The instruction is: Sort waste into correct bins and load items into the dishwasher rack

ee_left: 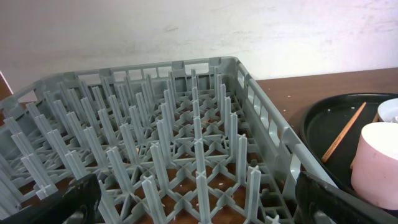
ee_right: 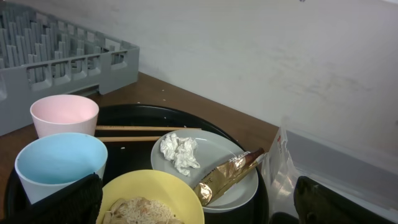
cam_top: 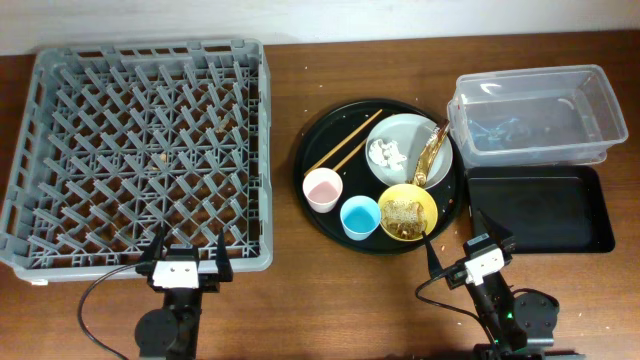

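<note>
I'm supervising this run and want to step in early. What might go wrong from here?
The yellow bowl is full of noodles; racking it before emptying would probably spill scraps. The blue cup sits close beside it, so the right tool, open, might knock it. The chopsticks lie flat on the round black tray, a thin target that may slip.
</note>
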Available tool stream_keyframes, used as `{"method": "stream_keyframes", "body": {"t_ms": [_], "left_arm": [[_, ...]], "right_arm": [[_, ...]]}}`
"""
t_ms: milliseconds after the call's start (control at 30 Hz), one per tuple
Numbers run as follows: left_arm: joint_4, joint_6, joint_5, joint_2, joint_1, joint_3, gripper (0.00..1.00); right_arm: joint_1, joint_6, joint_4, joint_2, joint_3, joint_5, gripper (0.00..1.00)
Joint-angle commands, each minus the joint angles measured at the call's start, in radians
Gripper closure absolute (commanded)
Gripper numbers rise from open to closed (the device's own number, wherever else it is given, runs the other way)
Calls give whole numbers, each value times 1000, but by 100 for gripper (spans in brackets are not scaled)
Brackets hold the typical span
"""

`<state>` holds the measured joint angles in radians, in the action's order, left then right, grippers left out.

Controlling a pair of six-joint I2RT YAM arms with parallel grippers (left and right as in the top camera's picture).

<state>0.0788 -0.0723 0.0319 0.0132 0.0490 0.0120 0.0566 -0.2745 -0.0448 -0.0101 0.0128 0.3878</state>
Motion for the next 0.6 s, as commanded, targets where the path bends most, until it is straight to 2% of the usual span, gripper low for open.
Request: {"method": "stream_keyframes", "body": {"t_ms": [0, 267, 367, 500, 567], "left_arm": [[5, -16, -36, 0, -2, -3, 1], [5, -16, -36, 0, -2, -3, 1], [-1, -16, 15, 0, -2, -3, 1], [-24, -15, -132, 0, -2, -3, 1], [-95, -7, -203, 0, -2, 2, 1]], "right_arm": [[2, -6, -3, 6, -7, 5, 2], [2, -6, -3, 6, -7, 5, 2], [2, -6, -2, 6, -7, 5, 2], [2, -5, 52, 6, -7, 124, 2], [2, 68, 91, 6, 0, 148, 1]]}}
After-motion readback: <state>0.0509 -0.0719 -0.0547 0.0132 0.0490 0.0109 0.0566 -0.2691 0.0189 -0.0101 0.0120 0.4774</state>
